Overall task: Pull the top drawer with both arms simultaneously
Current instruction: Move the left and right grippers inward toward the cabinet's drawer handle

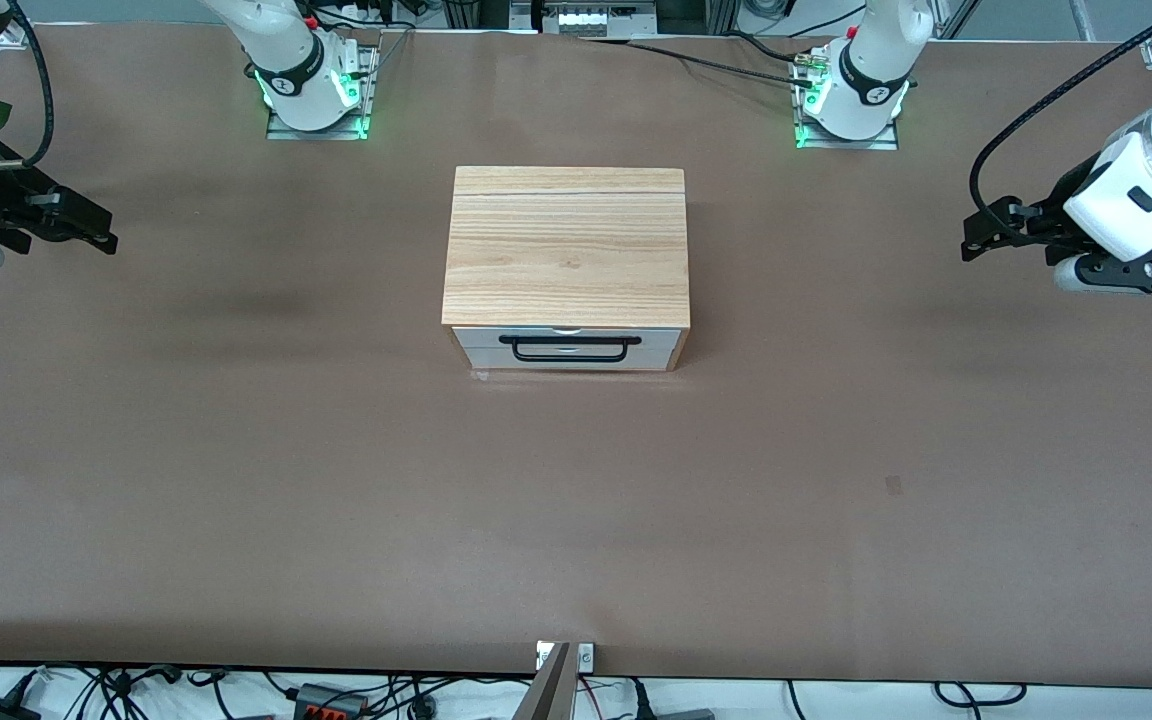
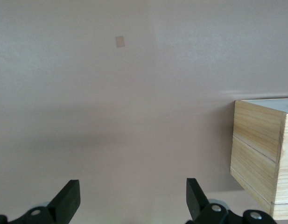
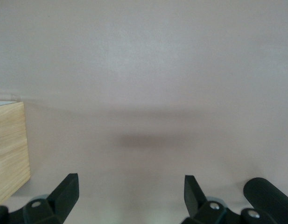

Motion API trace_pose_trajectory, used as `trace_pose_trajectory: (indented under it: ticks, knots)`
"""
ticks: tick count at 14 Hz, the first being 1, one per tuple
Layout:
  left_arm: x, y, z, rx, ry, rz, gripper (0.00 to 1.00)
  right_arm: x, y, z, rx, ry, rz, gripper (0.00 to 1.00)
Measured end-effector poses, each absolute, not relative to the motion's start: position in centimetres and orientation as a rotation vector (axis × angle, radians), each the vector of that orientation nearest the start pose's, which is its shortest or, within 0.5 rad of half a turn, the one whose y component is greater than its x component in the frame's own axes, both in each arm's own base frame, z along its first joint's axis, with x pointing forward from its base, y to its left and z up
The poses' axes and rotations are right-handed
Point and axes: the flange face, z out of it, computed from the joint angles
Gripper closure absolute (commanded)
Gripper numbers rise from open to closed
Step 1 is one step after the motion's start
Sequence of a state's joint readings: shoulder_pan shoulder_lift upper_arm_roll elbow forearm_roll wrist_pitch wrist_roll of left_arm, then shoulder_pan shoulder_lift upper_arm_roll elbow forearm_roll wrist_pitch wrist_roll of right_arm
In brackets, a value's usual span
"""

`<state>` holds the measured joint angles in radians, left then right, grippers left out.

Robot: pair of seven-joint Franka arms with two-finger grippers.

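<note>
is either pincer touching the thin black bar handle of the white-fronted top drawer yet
No, the thin black bar handle on the white-fronted top drawer is untouched; left pincer and right pincer hang open at the table's ends.

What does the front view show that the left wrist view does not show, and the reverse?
Only the front view shows the top drawer, closed, its black handle untouched, and the right gripper over the table's right-arm end. Only the left wrist view shows up close the left gripper with fingers spread open. Both show the wooden box and brown table.
</note>
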<state>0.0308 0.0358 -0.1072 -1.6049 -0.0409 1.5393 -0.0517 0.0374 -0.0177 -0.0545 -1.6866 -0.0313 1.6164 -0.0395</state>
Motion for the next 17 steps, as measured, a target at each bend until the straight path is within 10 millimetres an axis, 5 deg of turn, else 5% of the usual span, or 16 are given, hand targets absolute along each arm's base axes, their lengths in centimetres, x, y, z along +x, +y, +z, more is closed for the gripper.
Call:
trace_pose_trajectory:
  ticks: [8,12,14,17]
  knots:
    - [56.4,-4.4,57.9,-3.178,0.035,0.17,0.0,54.7,-1.2,58.0,-3.163,-0.038,0.129,0.0]
    - [57.5,-6.6,57.1,-3.205,0.085,0.129,0.0,55.2,-1.3,56.7,-3.162,-0.033,0.168,0.0]
    - [58.1,-8.3,55.9,-3.267,0.105,0.164,0.0,55.6,-1.4,55.7,-3.16,-0.029,0.198,0.0]
    - [60.9,-9.9,51.0,-3.435,0.047,0.236,0.0,56.7,-1.1,52.8,-3.134,-0.034,0.277,0.0]
